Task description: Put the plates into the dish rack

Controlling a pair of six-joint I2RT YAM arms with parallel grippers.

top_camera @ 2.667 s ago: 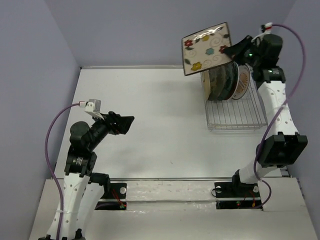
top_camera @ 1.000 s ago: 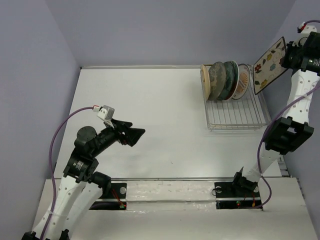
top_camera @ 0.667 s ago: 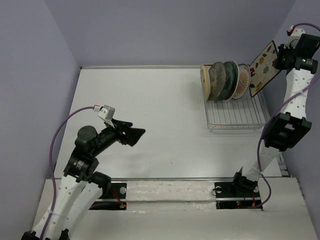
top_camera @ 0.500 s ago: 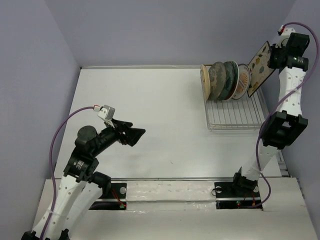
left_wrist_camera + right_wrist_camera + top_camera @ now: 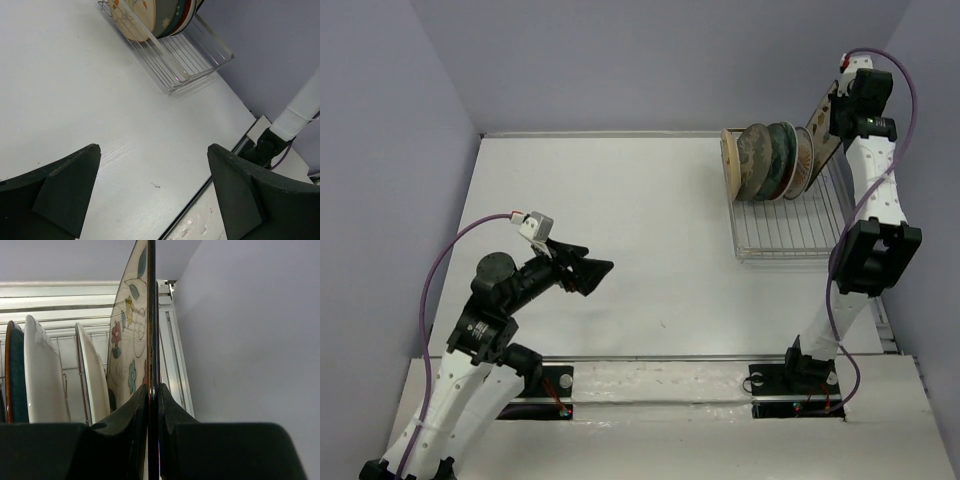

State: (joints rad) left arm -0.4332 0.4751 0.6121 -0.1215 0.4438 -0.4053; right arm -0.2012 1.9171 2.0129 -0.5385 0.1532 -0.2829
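Right wrist: right jaws tight on square floral plate (image 5: pixel 129 340) at dish rack (image 5: pixel 790 228); left jaws wide, empty.

table (image 5: pixel 100 100): white, beneath and ahead of left jaws | speck (image 5: pixel 156 185): small, dark, on table between left jaws | wall (image 5: pixel 250 340): lilac, just right of right jaws | metal strip (image 5: pixel 660 358): table's near edge, behind left jaws

Plain lavender walls (image 5: pixel 650 60) enclose a white table (image 5: pixel 620 220) on three sides.
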